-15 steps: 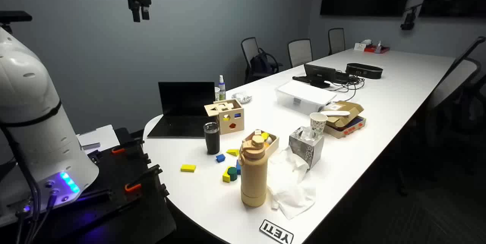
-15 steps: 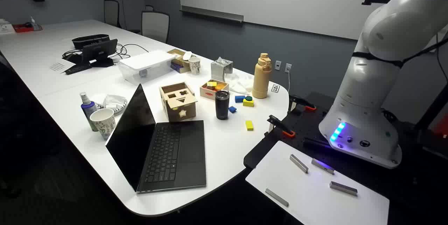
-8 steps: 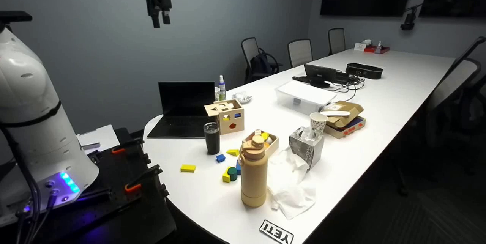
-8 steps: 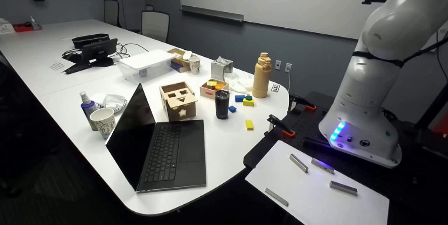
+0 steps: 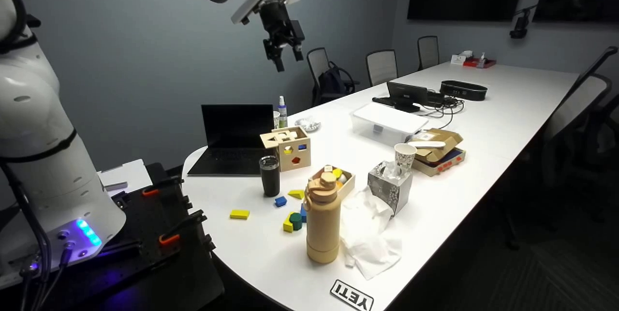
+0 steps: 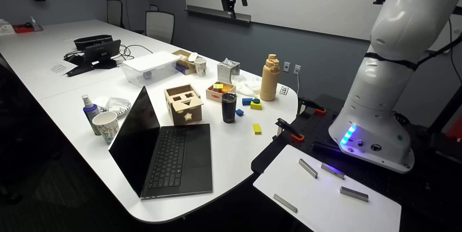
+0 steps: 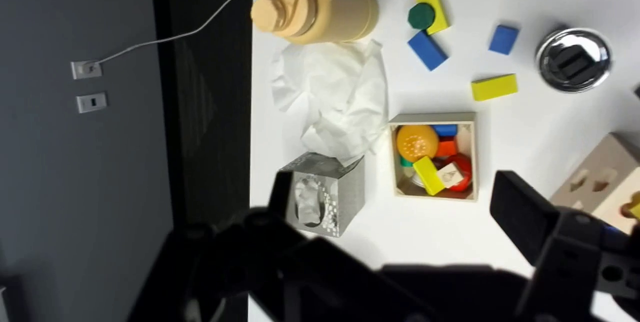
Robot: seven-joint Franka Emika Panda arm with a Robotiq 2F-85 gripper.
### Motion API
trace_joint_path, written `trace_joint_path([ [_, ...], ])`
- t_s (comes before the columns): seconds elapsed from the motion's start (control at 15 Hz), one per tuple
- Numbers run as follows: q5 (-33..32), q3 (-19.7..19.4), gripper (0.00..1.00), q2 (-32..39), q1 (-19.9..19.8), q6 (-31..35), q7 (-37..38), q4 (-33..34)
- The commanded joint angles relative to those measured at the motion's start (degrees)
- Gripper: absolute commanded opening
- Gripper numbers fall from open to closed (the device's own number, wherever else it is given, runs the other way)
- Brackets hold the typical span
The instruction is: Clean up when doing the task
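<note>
My gripper (image 5: 289, 61) hangs high above the table, its fingers pointing down, wide open and empty; it also shows in the wrist view (image 7: 394, 182). In the wrist view, loose blocks lie on the white table: a blue one (image 7: 503, 39), a yellow one (image 7: 494, 87), and a group of blue (image 7: 427, 50), green (image 7: 421, 16) and yellow (image 7: 436, 10). Another yellow block (image 5: 239, 214) lies near the table's curved edge. A small wooden box (image 7: 434, 199) holds several coloured pieces. A wooden shape-sorter box (image 6: 186, 113) stands by the laptop. Crumpled white tissue (image 7: 345, 96) lies beside the bottle.
A tan bottle (image 5: 323, 224) and a black tumbler (image 5: 270, 178) stand upright among the blocks. A tissue box (image 5: 390, 187), paper cup (image 5: 405, 155), cardboard boxes (image 5: 439, 149), lidded plastic bin (image 5: 387, 125) and open laptop (image 6: 180, 163) are also on the table.
My arm has swung out over the table. In an exterior view the gripper has moved right and lower, and it stays open. The objects on the table have not moved.
</note>
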Motion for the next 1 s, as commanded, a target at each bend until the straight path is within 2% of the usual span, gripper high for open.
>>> trace_joint_path([
  [0.0,-4.8,-3.2,1.0,7.8,-0.9,4.8,-0.2,4.1],
  [0.27,-4.4,-7.4,1.0,13.9,-2.1,11.3,-0.3,5.5],
  [0.53,-3.3,-10.5,1.0,17.6,-3.2,15.0,-0.1,5.5],
  [0.67,-1.4,-11.4,1.0,18.6,-3.8,15.6,-0.6,5.6],
  [0.73,-2.8,-11.6,1.0,17.9,-2.8,14.9,-0.2,4.5],
  [0.93,-2.1,-12.1,1.0,18.7,-3.2,15.2,-0.2,4.9],
])
